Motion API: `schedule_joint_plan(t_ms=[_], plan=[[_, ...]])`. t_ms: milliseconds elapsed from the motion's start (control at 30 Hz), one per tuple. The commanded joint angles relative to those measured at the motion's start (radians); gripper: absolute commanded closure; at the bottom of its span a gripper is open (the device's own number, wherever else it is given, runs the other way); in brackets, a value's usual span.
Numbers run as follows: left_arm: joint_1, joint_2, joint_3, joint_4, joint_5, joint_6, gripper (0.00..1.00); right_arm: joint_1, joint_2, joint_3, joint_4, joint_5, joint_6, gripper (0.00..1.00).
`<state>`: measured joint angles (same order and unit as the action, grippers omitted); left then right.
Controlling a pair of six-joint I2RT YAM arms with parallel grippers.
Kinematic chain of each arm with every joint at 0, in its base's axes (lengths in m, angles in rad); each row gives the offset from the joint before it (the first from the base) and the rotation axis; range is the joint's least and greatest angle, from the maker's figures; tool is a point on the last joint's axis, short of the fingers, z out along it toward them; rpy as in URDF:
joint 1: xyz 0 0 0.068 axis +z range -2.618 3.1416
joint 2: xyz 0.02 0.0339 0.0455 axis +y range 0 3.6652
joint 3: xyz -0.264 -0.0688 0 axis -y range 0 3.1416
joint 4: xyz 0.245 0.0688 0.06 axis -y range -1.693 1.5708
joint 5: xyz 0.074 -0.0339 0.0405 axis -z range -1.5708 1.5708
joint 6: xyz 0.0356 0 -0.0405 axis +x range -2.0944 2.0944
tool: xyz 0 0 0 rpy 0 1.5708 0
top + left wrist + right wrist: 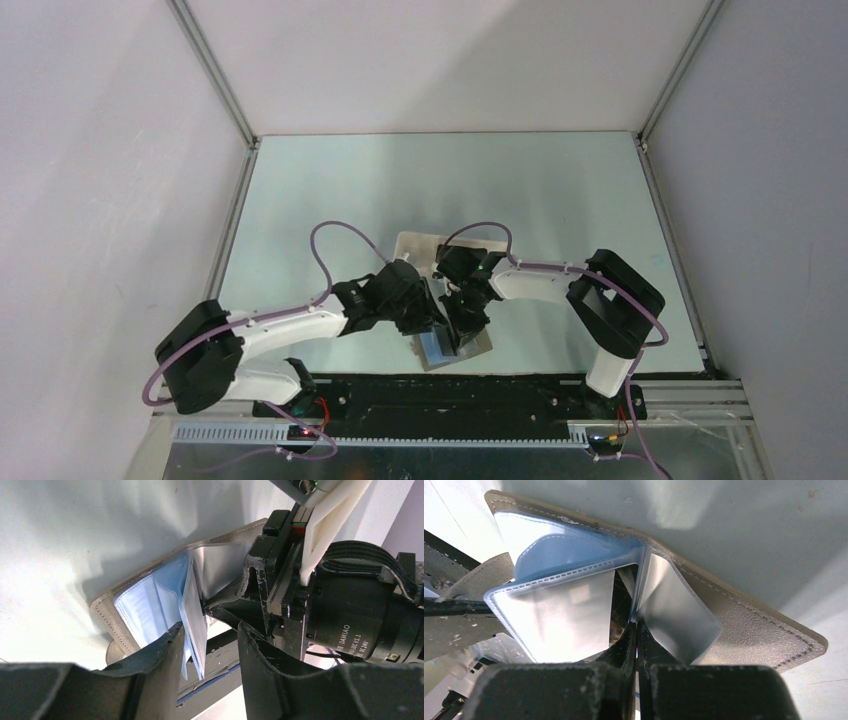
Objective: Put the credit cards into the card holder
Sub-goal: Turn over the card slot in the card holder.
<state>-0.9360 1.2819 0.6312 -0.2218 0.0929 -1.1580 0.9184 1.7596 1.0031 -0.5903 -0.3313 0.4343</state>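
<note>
The card holder (478, 348) lies open near the table's front edge, grey-brown cover (744, 625) down, its silvery-blue plastic sleeves (150, 600) fanned upward. My left gripper (209, 630) is open. The sleeves' loose edges hang against the inner face of its left finger (165, 650), with a wide gap to the other finger. My right gripper (636, 626) is shut, its tips pushed in among the sleeves at the fold. In the left wrist view the right gripper (212, 611) comes in from the right. No credit cards show plainly. A dark patch (621, 597) between sleeves is unclear.
A long white tray (415, 248) sits just behind the two grippers, mostly covered by them. The black base rail (450, 395) runs along the front edge right below the card holder. Enclosure walls and metal posts bound the table on three sides.
</note>
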Motion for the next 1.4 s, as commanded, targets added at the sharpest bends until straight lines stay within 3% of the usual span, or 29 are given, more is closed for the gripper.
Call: schedule_joint_plan(t_ms=[0, 233, 533, 767, 1100, 1367], plan=[[-0.007, 0.014, 0.021, 0.028, 0.021, 0.017, 0.53, 0.011, 0.088, -0.038, 0.083, 0.033, 0.018, 1.0], [-0.009, 0.036, 0.012, 0.114, 0.055, 0.007, 0.55, -0.017, 0.026, -0.053, 0.102, -0.045, 0.044, 1.0], [-0.012, 0.072, 0.02, 0.173, 0.072, -0.009, 0.57, -0.132, -0.147, -0.109, 0.126, -0.186, 0.08, 0.52], [-0.012, 0.132, 0.056, 0.213, 0.098, -0.011, 0.54, -0.206, -0.291, -0.116, 0.0, -0.172, 0.056, 0.24], [-0.049, 0.275, 0.167, 0.239, 0.16, -0.009, 0.51, -0.379, -0.476, -0.132, -0.12, -0.163, -0.026, 0.22], [-0.083, 0.391, 0.237, 0.301, 0.184, 0.01, 0.51, -0.465, -0.516, -0.133, -0.164, -0.191, -0.085, 0.2]])
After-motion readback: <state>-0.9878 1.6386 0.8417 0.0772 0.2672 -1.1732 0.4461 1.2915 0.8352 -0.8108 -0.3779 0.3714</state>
